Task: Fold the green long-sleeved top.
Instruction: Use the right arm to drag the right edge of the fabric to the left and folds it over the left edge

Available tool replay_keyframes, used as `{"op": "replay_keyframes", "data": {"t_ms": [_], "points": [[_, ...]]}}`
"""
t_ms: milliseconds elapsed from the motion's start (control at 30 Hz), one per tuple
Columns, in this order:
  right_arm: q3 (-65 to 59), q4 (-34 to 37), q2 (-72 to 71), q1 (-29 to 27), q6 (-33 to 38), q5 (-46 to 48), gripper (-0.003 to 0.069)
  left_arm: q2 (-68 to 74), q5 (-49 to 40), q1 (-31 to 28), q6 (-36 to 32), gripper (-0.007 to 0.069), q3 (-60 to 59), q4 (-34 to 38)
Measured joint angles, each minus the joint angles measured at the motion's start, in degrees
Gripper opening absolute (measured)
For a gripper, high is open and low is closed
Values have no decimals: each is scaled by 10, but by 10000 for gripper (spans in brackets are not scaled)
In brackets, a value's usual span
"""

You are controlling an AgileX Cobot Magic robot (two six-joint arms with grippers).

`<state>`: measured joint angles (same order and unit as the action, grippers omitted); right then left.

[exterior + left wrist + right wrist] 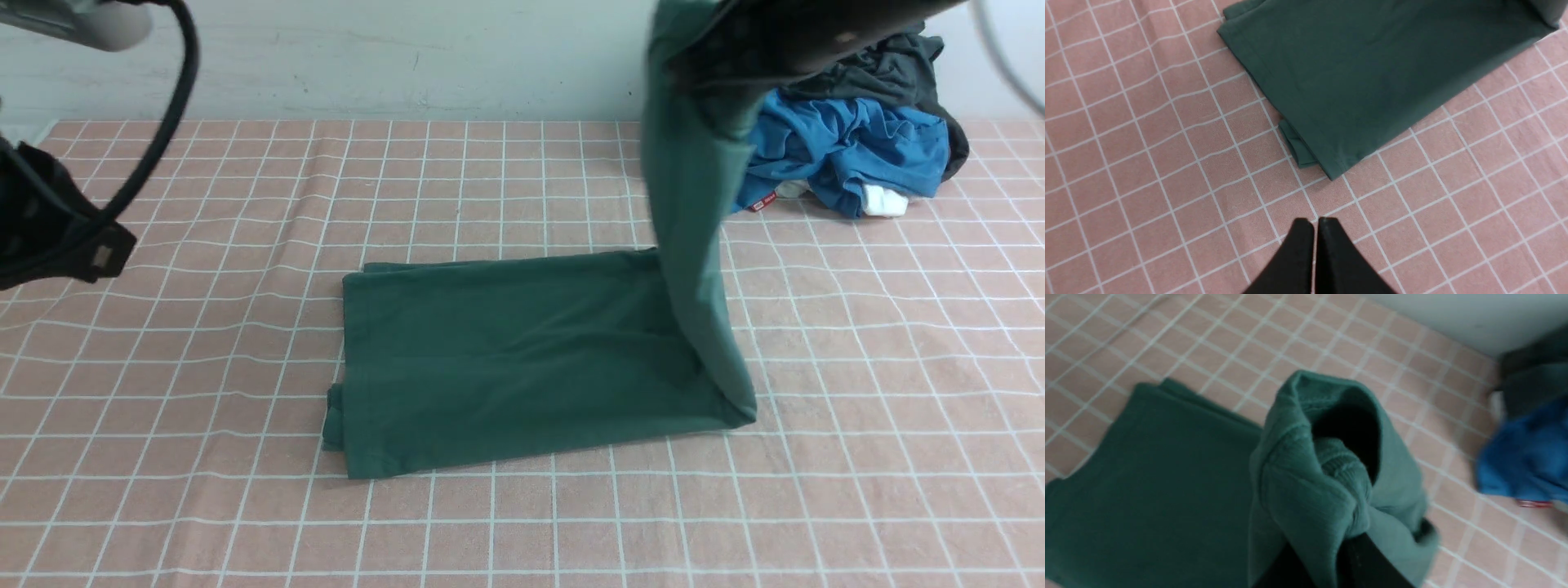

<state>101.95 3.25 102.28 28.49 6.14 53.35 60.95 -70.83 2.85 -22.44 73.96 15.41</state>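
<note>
The green long-sleeved top (506, 359) lies as a folded rectangle in the middle of the pink checked cloth. Its right end rises in a tall strip (690, 204) to my right gripper (735, 73), high near the upper edge of the front view. In the right wrist view, the right gripper (1339, 543) is shut on a bunched ribbed part of the top (1306, 486), with the flat part (1151, 477) below. My left gripper (1314, 222) is shut and empty. It hovers over bare cloth a short way off the top's near left corner (1333, 173).
A heap of clothes sits at the back right: a bright blue garment (849, 155), a dark grey-black garment (898, 69) on it, and a bit of white (886, 200). The pink checked tablecloth (163, 457) covers the table up to the pale wall (408, 57).
</note>
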Motion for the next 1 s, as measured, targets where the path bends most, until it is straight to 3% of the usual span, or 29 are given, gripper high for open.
{"op": "replay_keyframes", "data": {"t_ms": [200, 400, 567, 600, 667, 800, 1000], "points": [[37, 1, 126, 79, -53, -38, 31, -70, -13, 0, 4, -3, -13, 0], [75, 38, 217, 99, -87, -71, 61, -116, -13, 0, 14, -3, -70, 1], [100, 151, 237, 99, -81, -85, 222, -151, 12, 32, 16, -3, -142, -11], [105, 172, 235, 99, -74, -86, 281, -158, 21, 47, 16, -3, -157, -20], [113, 184, 230, 98, -56, -83, 335, -164, 23, 64, 16, -3, -166, -31], [124, 172, 214, 87, -27, -54, 429, -177, 21, 98, 22, -3, -177, -69], [127, 99, 227, 69, -71, -9, 447, -188, 21, 105, 32, -3, -178, -82]]}}
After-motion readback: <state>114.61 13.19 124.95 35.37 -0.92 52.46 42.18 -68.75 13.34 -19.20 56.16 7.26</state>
